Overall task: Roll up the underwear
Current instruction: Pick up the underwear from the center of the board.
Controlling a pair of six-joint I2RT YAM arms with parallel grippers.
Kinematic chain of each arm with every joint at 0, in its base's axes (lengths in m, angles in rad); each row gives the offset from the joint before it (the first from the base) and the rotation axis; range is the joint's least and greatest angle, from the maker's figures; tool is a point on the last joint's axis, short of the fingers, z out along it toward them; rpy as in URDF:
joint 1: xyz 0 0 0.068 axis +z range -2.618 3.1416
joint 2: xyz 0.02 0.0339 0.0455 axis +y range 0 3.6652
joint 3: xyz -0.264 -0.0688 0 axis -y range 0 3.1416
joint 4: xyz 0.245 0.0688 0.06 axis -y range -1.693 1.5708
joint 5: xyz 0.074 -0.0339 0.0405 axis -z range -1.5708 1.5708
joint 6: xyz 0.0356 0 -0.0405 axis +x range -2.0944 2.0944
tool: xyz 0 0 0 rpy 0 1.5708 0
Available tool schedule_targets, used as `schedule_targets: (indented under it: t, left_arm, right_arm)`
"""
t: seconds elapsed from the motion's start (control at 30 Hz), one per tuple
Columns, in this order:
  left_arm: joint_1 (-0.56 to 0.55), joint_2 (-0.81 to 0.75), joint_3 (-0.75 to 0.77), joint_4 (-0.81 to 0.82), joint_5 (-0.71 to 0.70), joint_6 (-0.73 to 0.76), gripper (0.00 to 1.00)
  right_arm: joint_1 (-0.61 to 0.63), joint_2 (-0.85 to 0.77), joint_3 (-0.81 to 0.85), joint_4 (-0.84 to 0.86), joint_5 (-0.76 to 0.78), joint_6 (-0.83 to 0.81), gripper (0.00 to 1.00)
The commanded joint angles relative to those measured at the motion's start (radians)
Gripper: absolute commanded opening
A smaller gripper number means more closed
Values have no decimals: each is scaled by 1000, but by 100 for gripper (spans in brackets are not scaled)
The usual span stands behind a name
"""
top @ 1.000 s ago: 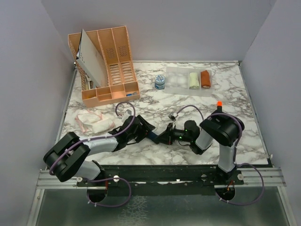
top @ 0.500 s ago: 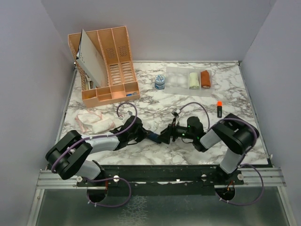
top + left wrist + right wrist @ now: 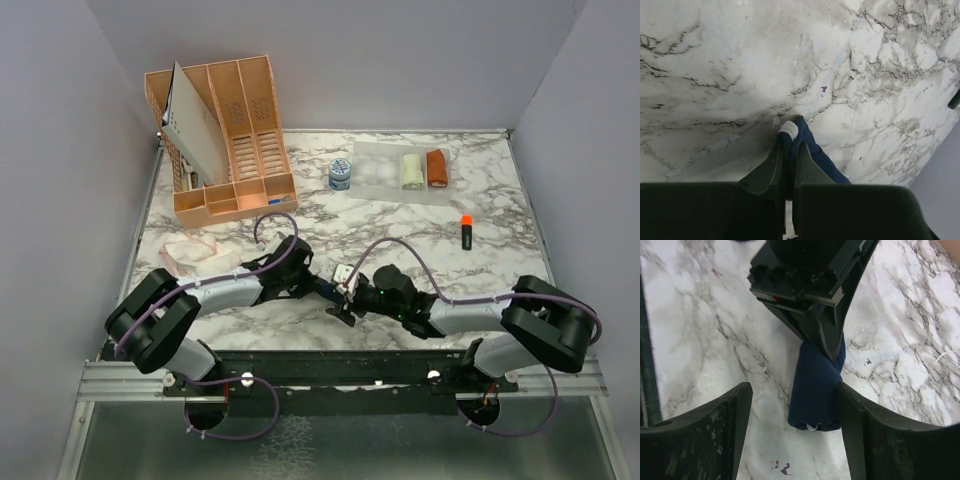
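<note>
The navy underwear (image 3: 329, 290) lies as a short roll on the marble near the front middle. My left gripper (image 3: 318, 285) is shut on its far end; in the left wrist view the navy cloth (image 3: 812, 150) and a white tag stick out past the left gripper (image 3: 789, 146). My right gripper (image 3: 344, 300) is open and low over the table, facing the left one. In the right wrist view the navy roll (image 3: 815, 385) lies between the spread jaws of the right gripper (image 3: 792, 390), close to the right finger (image 3: 855, 415). The whitish-pink underwear (image 3: 195, 258) lies crumpled at the left.
An orange file organiser (image 3: 225, 130) stands at the back left. A small blue jar (image 3: 340, 175) sits beside a clear tray (image 3: 375, 170) that holds a cream roll (image 3: 412, 170) and a rust-orange roll (image 3: 437, 167). An orange marker (image 3: 466, 232) lies at the right.
My left gripper has shut on the navy underwear. My right gripper has let go and opened, and the right arm has tilted over to point leftward.
</note>
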Motion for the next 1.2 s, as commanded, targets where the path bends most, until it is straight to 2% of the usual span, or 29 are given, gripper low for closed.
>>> schedule_targets:
  t: [0.0,0.13,0.3,0.33,0.5,0.6,0.63,0.7,0.73,0.8,0.9,0.97,1.17]
  left_arm:
    - [2,16,20,-105,-2,12,0]
    - [2,19,14,-91,7,9,0]
    - [4,26,22,-88,13,16,0]
    - [4,25,22,-90,12,18,0]
    - [20,-4,3,-94,14,21,1]
    - [54,-63,-36,-66,10,29,14]
    - [75,-85,-50,-57,12,36,20]
    - [117,-128,-65,-61,23,56,47]
    - [142,-150,-69,-69,31,67,56]
    - [188,-198,-76,-88,36,89,66]
    - [234,-295,-84,-126,14,110,72]
    - [248,-367,-90,-147,-12,115,75]
    - [259,-542,-96,-223,-98,147,81]
  right_arm:
    - [30,73,65,-103,158,-179,72]
    - [54,147,96,-116,183,-215,75]
    - [74,231,119,-106,224,-218,65]
    - [74,245,125,-107,240,-218,61]
    - [74,272,138,-145,318,-146,23]
    - [72,260,133,-151,338,-76,2]
    - [67,255,142,-166,338,-46,1]
    - [45,246,166,-206,324,18,0]
    - [30,241,182,-228,315,55,0]
    - [-8,220,211,-273,283,120,1]
    - [-63,184,267,-354,252,210,1]
    - [-88,162,324,-438,309,307,1]
    - [-140,134,515,-636,407,368,0]
